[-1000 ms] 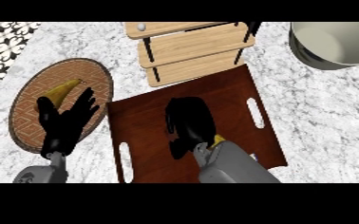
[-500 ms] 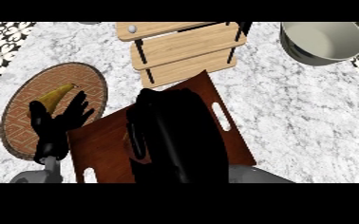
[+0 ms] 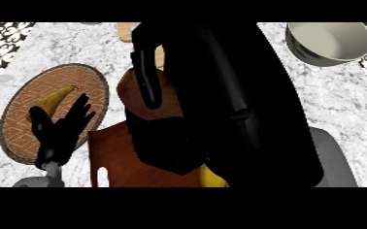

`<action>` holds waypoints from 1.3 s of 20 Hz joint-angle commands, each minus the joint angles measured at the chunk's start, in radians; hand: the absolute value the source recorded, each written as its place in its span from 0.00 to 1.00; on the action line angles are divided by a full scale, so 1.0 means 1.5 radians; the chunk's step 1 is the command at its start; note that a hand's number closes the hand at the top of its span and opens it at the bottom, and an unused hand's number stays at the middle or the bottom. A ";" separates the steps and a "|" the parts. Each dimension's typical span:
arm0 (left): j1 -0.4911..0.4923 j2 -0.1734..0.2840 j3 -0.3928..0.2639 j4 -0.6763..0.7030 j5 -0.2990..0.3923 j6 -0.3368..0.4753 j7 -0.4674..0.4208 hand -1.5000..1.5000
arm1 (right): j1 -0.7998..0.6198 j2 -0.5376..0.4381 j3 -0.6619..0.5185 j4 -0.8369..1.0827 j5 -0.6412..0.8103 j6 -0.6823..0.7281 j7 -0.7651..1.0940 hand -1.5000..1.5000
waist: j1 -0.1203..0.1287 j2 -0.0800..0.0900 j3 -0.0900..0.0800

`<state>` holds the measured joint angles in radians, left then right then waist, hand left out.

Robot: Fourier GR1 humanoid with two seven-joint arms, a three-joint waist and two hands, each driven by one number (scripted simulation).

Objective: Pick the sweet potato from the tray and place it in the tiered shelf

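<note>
Right hand [image 3: 215,102]: fills mid view, raised; fingers' state unreadable | sweet potato [image 3: 135,92]: orange mass touching its left finger, long axis unclear | tiered shelf [image 3: 127,30]: far, nearly hidden | left hand [image 3: 61,126]: resting left, fingers released.
</note>
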<state>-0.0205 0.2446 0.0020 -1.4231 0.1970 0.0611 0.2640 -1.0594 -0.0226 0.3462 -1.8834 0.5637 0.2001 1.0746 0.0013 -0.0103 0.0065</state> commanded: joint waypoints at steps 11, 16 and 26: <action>-0.019 -0.024 -0.003 0.060 -0.015 0.002 0.013 0.50 | -0.186 -0.077 -0.211 0.284 -0.044 0.035 -0.086 1.00 | 0.003 0.009 -0.005; 0.007 -0.008 0.011 0.070 -0.007 -0.036 -0.031 0.50 | -0.197 -0.118 -0.230 0.390 -0.065 0.073 -0.186 1.00 | 0.006 0.010 -0.005; -0.029 0.005 0.033 0.066 0.002 -0.042 0.005 0.50 | -0.264 -0.098 -0.210 0.588 0.006 0.009 -0.307 1.00 | 0.012 0.011 -0.005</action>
<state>-0.0532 0.2371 0.0315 -1.3957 0.1904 0.0228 0.2613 -1.4062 -0.1854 0.0291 -1.1046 0.5363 0.2509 0.6513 0.0207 0.0016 0.0056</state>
